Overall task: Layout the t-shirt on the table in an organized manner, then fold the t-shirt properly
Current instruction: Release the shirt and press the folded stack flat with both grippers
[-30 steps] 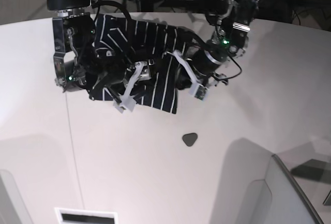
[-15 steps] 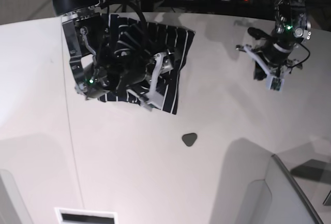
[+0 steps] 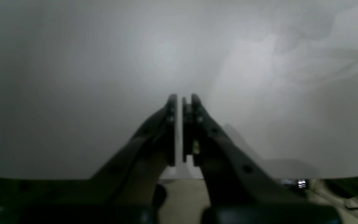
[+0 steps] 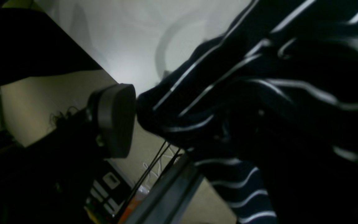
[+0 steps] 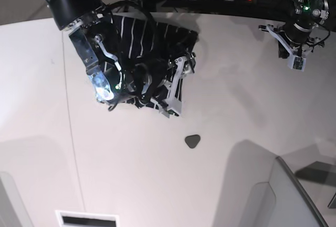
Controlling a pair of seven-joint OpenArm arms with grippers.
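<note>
The table (image 5: pixel 157 174) is a broad, smooth, matte white top with a curved far edge and one thin dark seam line (image 5: pixel 73 148) running down its length; soft grey shadows lie across it, and beyond the far edge the room is dim, full of dark cables and equipment. The t-shirt (image 5: pixel 149 43), soft dark cloth with thin, widely spaced white stripes, lies bunched near that far edge, just to the seam's right side in the base view, its folds rumpled and part of it lifted off the surface. The right gripper (image 5: pixel 176 88), black round-padded fingers on a glossy black arm, is over the shirt with its jaws spread wide; in the right wrist view a rounded black pad (image 4: pixel 115 119) sits touching a fold of striped cloth, but whether the cloth is pinched between both fingers cannot be told. A small dark grey rounded-triangle piece (image 5: pixel 192 141) lies flat on the table just below the shirt, apart from it. The left gripper (image 3: pixel 180 102) is well away from the shirt near the far right edge, its two slim black fingers pressed together with nothing between them, over bare table.
</note>
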